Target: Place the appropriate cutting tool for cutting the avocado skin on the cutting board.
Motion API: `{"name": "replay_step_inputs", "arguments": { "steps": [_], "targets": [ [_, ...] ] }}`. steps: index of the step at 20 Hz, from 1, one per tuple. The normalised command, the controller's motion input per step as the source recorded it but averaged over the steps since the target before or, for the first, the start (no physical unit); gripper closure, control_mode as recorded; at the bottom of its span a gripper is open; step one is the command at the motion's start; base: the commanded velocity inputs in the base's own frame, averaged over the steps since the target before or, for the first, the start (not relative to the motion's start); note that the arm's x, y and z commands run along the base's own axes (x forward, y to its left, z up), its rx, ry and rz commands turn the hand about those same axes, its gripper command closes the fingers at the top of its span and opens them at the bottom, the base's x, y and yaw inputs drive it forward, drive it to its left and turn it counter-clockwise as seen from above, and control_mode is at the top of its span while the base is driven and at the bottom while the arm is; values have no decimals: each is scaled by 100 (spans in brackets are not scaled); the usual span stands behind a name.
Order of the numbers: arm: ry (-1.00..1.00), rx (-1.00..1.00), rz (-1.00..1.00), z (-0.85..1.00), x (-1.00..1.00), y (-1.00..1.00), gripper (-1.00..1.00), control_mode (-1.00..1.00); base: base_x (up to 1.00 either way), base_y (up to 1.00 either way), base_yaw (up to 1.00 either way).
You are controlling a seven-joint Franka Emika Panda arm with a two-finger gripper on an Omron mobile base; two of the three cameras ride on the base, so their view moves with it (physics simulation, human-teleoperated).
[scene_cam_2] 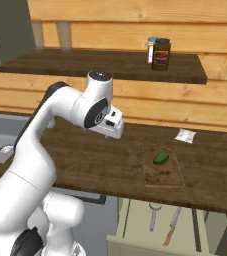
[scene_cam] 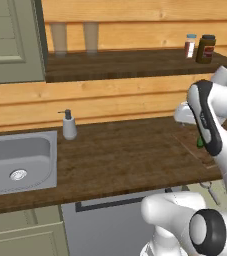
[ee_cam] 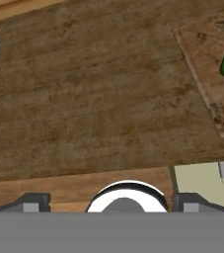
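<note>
Hanging above the bare brown counter (scene_cam_2: 85,165), the gripper (ee_cam: 108,200) is wide open and holds nothing, with its two dark tips far apart. The cutting tool (scene_cam_2: 172,226), the slim one with the reddish-brown handle, lies in the open drawer (scene_cam_2: 135,225) under the counter, just beside a grey metal utensil (scene_cam_2: 154,216) with a round head. The cutting board (scene_cam_2: 161,172) sits flat on the counter right above that drawer, and the avocado (scene_cam_2: 161,158) rests on the far half of it, so the near half is free. I think the job has hardly begun, because the tool is not picked up yet. To do this step well, the hand should go out past the counter's front edge, then down into the drawer, with the tips pointing down and lined up across the thin handle. It should grab the wooden handle and stay clear of the grey utensil next to it. The counter edge hangs close over the back of the drawer, so the hand could bump it if it dips too early. The drawer walls are near the tool too, so a straight lift up looks safest. A small white packet (scene_cam_2: 185,135) lies behind the board, well apart from the way. A soap bottle (scene_cam: 69,126) and sink (scene_cam: 40,145) sit far off on the other side.
</note>
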Motion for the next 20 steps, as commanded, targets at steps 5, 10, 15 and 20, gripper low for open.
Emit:
{"name": "replay_step_inputs", "arguments": {
  "steps": [5,10,15,20],
  "targets": [
    [34,12,-8,-48,-29,-100,-100,-100,0,0,0],
    [24,0,-12,-63,-49,-100,-100,-100,0,0,0],
    [5,0,-3,-78,-48,-90,-100,-100,0,0,0],
    [0,0,3,-66,-28,-41,-100,-100,0,0,0]
  ]
}}
